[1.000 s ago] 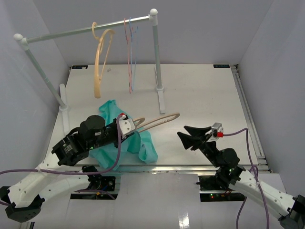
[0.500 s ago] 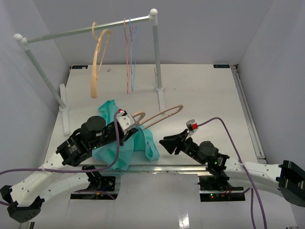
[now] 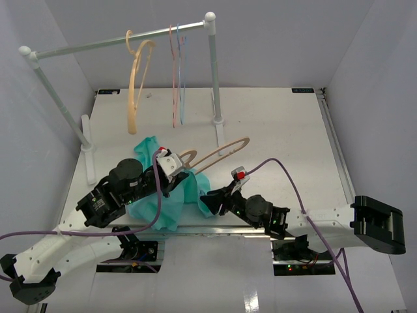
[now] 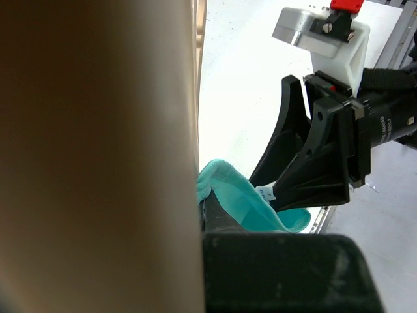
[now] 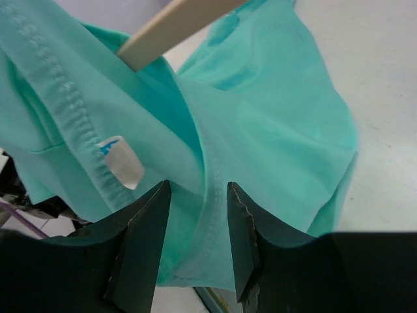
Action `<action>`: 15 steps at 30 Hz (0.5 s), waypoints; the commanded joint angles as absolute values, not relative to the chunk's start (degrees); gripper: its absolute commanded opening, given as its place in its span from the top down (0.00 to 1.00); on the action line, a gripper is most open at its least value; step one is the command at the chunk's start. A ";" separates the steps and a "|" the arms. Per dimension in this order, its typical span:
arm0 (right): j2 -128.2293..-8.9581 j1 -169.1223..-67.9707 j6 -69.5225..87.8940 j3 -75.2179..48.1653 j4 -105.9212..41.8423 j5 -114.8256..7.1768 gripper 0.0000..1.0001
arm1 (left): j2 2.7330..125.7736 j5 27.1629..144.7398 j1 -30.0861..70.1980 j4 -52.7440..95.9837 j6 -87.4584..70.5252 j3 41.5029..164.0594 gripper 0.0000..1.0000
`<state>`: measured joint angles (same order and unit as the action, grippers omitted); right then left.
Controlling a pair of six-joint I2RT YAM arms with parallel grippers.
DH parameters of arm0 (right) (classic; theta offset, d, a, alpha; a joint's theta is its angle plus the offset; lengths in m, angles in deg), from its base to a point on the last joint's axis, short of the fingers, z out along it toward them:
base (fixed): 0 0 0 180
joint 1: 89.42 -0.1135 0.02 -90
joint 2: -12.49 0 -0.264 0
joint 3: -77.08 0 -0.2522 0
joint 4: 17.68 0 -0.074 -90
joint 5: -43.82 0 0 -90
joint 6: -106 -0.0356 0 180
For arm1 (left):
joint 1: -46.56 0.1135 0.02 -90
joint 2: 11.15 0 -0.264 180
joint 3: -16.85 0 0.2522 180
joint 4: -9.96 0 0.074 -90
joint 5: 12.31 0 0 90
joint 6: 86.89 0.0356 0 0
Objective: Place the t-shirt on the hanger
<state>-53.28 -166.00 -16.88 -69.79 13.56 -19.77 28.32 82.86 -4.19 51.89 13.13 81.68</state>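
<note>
- The soft teal-green cloth t-shirt (image 3: 193, 190) lies bunched at seven o'clock on the white table (image 3: 280, 130), against the slim pale pinkish-tan hanger (image 3: 218, 153).
- The left gripper (image 3: 172, 168) clamps the hanger, whose arms point to two o'clock.
- The right gripper (image 5: 195, 195), jaws half apart, straddles a stitched fold of the shirt.
- The cloth looks limp and light, and is probably best pinched at that doubled seam.

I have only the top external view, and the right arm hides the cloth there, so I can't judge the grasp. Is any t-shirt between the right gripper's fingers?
Observer: Yes. The right gripper stands open, with a stitched edge of the t-shirt between its fingers.
Operator: Where's the tag?
Observer: A small white tag sits on a stitched band beside one finger, outside the jaws.
Operator: And the hanger?
Observer: An arm of the hanger meets the cloth just above that tag.
</note>
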 commanded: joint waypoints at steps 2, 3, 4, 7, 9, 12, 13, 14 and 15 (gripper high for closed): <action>-54.59 -167.16 -17.16 -67.09 13.14 -12.38 0.54 | 27.22 81.82 -4.16 49.48 12.58 81.63 1.00; -54.73 -167.20 -17.09 -66.90 12.38 -11.89 0.55 | 27.23 81.80 -4.16 49.48 12.65 81.61 1.00; -54.90 -167.20 -17.20 -66.62 11.35 -11.37 0.55 | 27.18 81.74 -4.16 49.48 12.54 81.67 1.00; -55.74 -167.38 -17.40 -66.15 9.47 -10.96 0.55 | 27.08 81.45 -4.16 49.21 12.26 81.77 1.00; -56.81 -167.38 -17.52 -66.52 10.49 -11.66 0.55 | 26.99 80.77 -4.16 49.12 12.34 81.85 1.00; -59.07 -167.47 -17.76 -66.12 11.17 -12.49 0.57 | 26.63 79.71 -4.16 49.12 12.25 81.94 1.00; -59.52 -167.47 -17.96 -65.87 11.02 -12.10 0.60 | 26.38 79.71 -4.16 49.12 12.25 81.99 1.00; -59.87 -167.47 -18.27 -65.75 10.79 -11.18 0.67 | 26.09 79.80 -4.16 49.12 12.29 82.07 1.00; -59.95 -167.47 -18.82 -65.92 10.37 -9.06 0.81 | 25.71 80.10 -4.16 49.12 12.42 82.19 1.00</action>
